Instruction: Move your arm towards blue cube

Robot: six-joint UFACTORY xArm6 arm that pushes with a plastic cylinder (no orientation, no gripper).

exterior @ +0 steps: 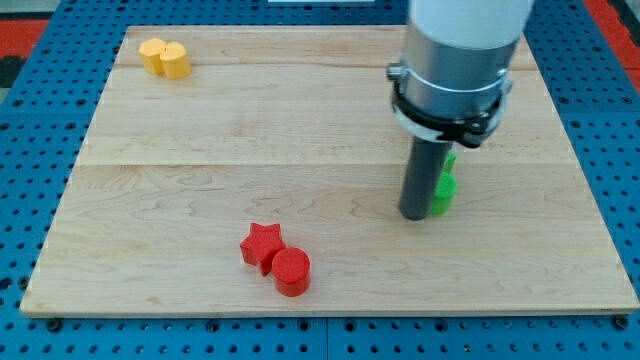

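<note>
Pale wooden surface (250, 150), light tan with fine grain lines running across. Around it, bright blue pegboard (40, 120) dotted with regular dark holes. Two yellow-orange blocks (164, 58) at the view's top left. Red star (262, 245) and red cylinder (292, 271), same saturated red. Green block (444, 187), vivid green, mostly hidden. Dark grey rod (420, 180) down to my tip (416, 214); above it a light grey arm body (460, 50) ringed by a black band (445, 115).

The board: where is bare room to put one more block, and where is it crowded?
Bare wood spans the middle of the board, between the yellow blocks at the view's top left and the red star and red cylinder below. Crowded only at the right, where my tip touches the green block.
</note>
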